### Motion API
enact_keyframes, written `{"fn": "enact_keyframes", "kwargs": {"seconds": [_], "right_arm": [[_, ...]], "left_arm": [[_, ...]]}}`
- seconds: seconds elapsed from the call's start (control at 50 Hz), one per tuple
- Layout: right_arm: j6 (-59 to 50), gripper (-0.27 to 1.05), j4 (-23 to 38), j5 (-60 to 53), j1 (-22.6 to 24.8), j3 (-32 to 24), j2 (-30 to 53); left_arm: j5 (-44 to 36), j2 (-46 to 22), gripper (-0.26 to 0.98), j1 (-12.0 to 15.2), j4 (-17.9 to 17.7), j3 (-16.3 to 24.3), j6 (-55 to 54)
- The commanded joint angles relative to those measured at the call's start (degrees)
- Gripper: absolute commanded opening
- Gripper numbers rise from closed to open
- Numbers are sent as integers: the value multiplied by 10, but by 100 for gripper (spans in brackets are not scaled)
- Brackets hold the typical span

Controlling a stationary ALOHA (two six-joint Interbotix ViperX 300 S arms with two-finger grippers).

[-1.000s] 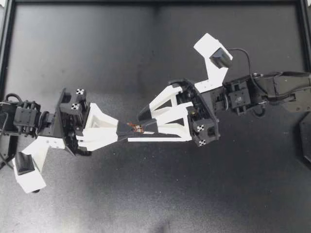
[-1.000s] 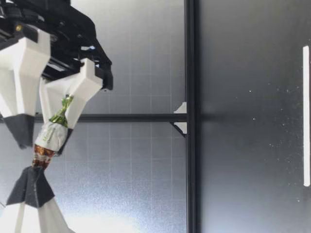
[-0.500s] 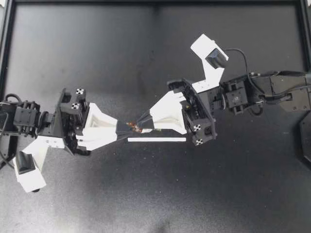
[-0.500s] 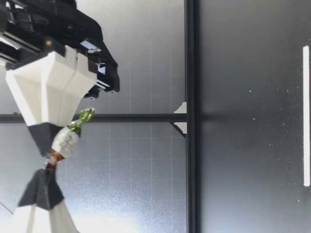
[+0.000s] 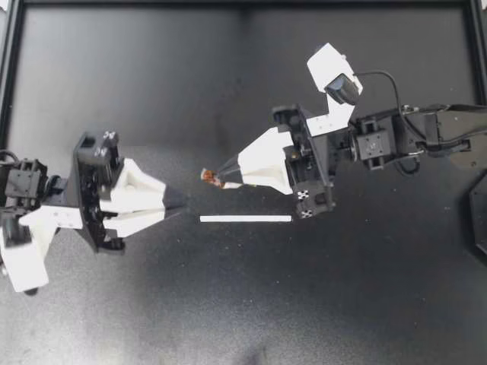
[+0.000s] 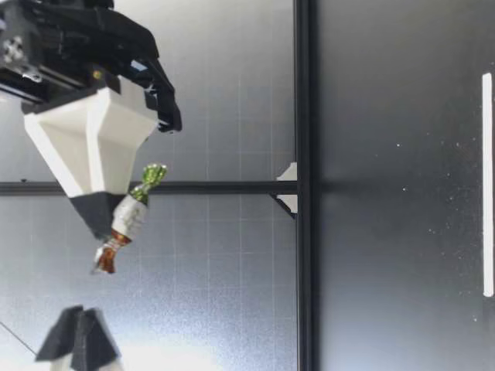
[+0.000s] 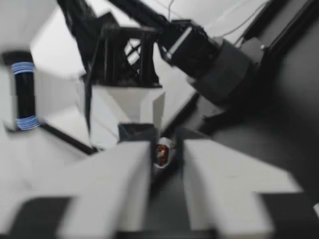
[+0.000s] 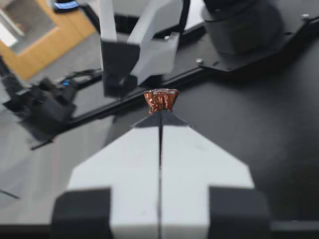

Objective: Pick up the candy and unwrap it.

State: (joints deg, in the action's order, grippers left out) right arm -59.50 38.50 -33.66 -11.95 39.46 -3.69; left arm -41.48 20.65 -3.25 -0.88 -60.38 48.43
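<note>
The candy (image 5: pixel 207 176) is a small wrapped sweet with a white middle, a green twisted end (image 6: pixel 148 179) and a copper twisted end (image 6: pixel 106 259). My right gripper (image 5: pixel 226 181) is shut on it and holds it well above the table (image 5: pixel 228 91). In the right wrist view the copper end (image 8: pixel 160 99) sticks out past the closed fingertips. My left gripper (image 5: pixel 181 201) stands a short way left of the candy, open and touching nothing. In the left wrist view the candy (image 7: pixel 162 152) shows ahead of the gap between its fingers (image 7: pixel 124 164).
A thin white strip (image 5: pixel 245 219) lies flat on the black table just below the two grippers. A black frame (image 5: pixel 9 76) borders the table's left and back edges. A dark object (image 5: pixel 479 217) sits at the table's right edge.
My left gripper let go of the candy's copper end, opened and drew back to the left. My right gripper closed on the candy and now holds it alone, having shifted slightly toward the back.
</note>
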Motion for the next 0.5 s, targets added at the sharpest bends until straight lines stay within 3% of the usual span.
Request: {"fn": "enact_keyframes", "kwargs": {"seconds": [0.0,0.08,0.18,0.26,0.48], "right_arm": [[15,-21,-1,18,-4,-22,-18],[43,-21,-1,37,3,-30,-16],[64,-21,-2,54,11,-37,-15],[77,-21,-2,68,17,-39,-16],[86,-21,-2,91,18,-35,-19]], "left_arm": [[-8,-4,45,1,-67,9,-86],[-10,-29,65,2,-145,19,-197],[-9,-69,66,1,-207,40,-301],[-10,-95,65,2,-221,54,-359],[-5,-116,65,1,-216,70,-433]]}}
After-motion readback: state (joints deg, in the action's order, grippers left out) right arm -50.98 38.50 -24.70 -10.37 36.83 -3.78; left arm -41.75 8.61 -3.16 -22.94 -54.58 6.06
